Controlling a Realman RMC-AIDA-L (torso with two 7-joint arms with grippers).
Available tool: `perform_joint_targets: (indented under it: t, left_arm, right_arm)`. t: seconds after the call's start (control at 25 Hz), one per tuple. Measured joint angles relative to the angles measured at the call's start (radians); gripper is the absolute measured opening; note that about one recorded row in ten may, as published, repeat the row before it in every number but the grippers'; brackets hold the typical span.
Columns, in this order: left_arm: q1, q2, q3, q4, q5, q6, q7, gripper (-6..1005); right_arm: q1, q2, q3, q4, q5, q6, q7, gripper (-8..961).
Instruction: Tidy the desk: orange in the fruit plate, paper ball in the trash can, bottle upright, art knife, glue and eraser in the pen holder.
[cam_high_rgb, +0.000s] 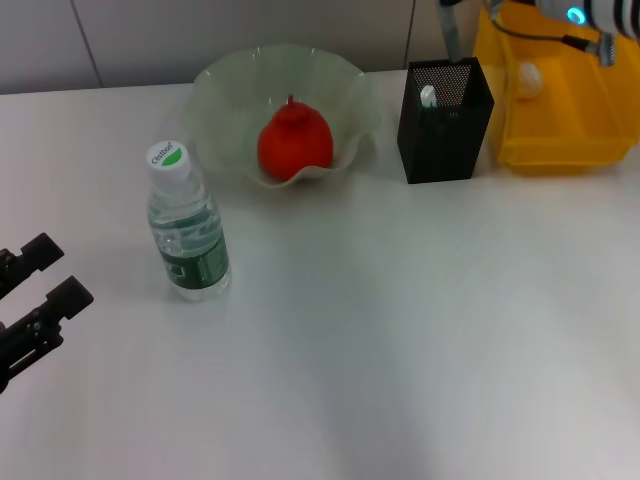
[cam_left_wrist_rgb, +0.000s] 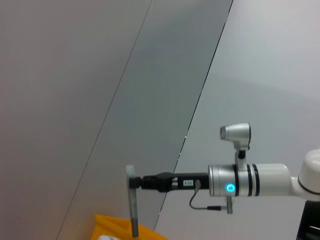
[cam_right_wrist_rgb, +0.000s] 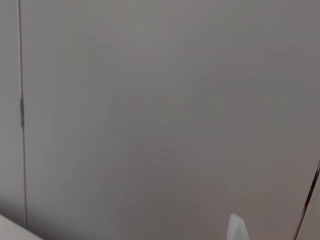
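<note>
The orange (cam_high_rgb: 295, 145) lies in the pale-green fruit plate (cam_high_rgb: 222, 88) at the back. In front of the plate, to its left, the bottle (cam_high_rgb: 188, 228) stands upright with its white cap on. The black mesh pen holder (cam_high_rgb: 446, 125) holds a white and green item (cam_high_rgb: 428, 97). I cannot tell whether that is the art knife, glue or eraser; the others are hidden. The paper ball (cam_high_rgb: 527, 80) lies inside the yellow trash can (cam_high_rgb: 560, 140). My left gripper (cam_high_rgb: 52, 275) is open and empty near the table's left edge. My right gripper (cam_left_wrist_rgb: 132, 200) hangs above the pen holder.
The right arm (cam_left_wrist_rgb: 250, 181) reaches across above the trash can (cam_left_wrist_rgb: 117, 227) at the back right corner. A grey panelled wall (cam_right_wrist_rgb: 150, 125) stands behind the table. The white tabletop (cam_high_rgb: 400, 330) spreads in front of the objects.
</note>
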Motion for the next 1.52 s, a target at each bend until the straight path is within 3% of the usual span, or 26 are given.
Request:
perform_joint_targets:
  t: [0.48,1.52]
  left_arm:
    - [-0.005,0.000,-0.011,-0.010,-0.001,-0.007,0.008,749]
    - [0.002,0.006,-0.010,-0.024,-0.001,-0.005,0.011,750]
  right_arm:
    - [-0.006,0.001,-0.091,0.109,0.002,0.097,-0.011,152]
    - [-0.102,0.001,-0.100,0.059,0.023,0.078,0.051,203]
